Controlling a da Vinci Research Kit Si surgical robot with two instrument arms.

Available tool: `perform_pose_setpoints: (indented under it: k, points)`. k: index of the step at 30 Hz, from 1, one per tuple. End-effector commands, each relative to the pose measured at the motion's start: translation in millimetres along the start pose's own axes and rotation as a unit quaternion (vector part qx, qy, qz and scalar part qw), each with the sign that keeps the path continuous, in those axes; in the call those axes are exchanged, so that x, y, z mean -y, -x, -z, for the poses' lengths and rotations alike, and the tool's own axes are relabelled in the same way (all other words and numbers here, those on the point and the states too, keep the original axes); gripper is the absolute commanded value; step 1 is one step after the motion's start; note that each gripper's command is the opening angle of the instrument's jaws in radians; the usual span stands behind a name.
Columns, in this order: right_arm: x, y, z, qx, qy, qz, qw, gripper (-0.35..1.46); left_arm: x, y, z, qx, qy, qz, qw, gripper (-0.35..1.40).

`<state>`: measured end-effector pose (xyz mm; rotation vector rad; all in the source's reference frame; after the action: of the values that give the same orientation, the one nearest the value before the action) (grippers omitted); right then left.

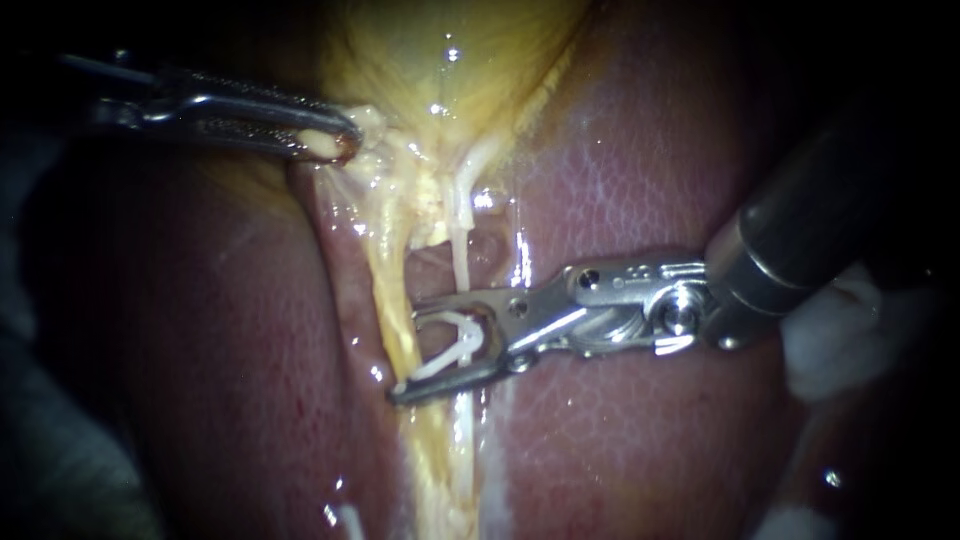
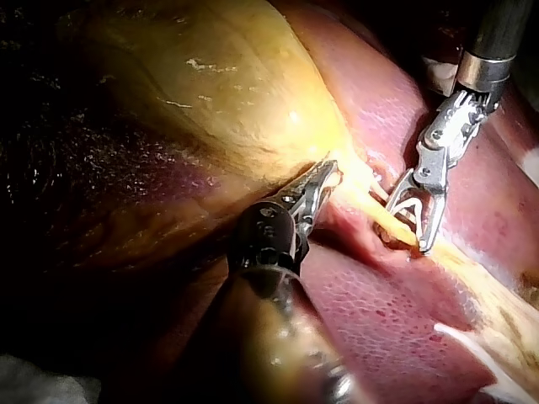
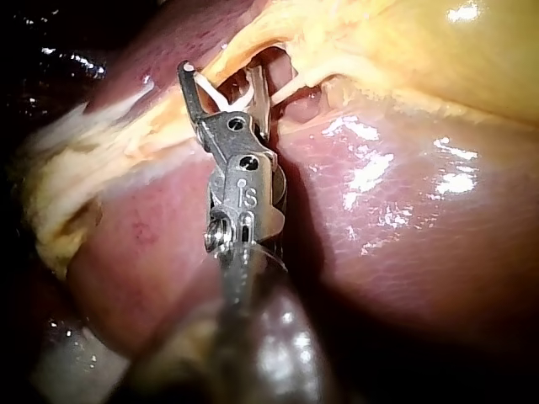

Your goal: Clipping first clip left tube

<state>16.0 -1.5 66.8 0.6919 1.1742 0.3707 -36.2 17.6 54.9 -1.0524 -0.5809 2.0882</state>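
Note:
My right instrument (image 1: 405, 350) comes in from the right. Its jaws stand wide apart with an open white clip (image 1: 462, 345) seated between them. The yellowish left tube (image 1: 390, 300) runs down past the jaw tips, at the mouth of the clip. The thin white right tube (image 1: 460, 250) passes behind the jaws. In the left wrist view the right instrument (image 2: 410, 227) straddles a yellow tube (image 2: 392, 225). My left instrument (image 1: 335, 142) is shut on pale tissue at the gallbladder's (image 1: 450, 50) neck, holding it up and left. The same clip (image 3: 223, 94) shows in the right wrist view.
Dark red liver (image 1: 650, 150) lies on both sides of the tubes. White gauze (image 1: 840, 330) sits under the right instrument's shaft, and another white piece (image 1: 790, 522) lies at the lower right. Yellow fatty tissue (image 1: 440, 470) trails down below the jaws.

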Motion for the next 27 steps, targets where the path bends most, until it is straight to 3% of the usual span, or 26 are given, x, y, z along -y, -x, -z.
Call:
perform_pose_setpoints:
  k: [1,11,21,27]
  points:
    - [0.0,0.0,-0.2,-0.001,-0.003,-0.002,1.0,0.5,0.0,0.0,0.0,0.0,0.0,0.0,1.0,-0.35]
    - [0.4,0.6,-2.0,0.003,-0.035,-0.003,0.9994,0.49,0.0,0.0,0.1,0.0,0.0,0.0,1.0,-0.35]
    - [1.0,0.1,-3.3,-0.016,-0.066,-0.012,0.9976,0.49,0.0,0.0,0.1,0.0,0.0,0.0,1.0,-0.35]
    - [0.9,-0.2,-3.9,-0.022,-0.065,-0.013,0.9976,0.49,0.0,0.0,0.1,0.0,0.0,0.0,1.0,-0.35]
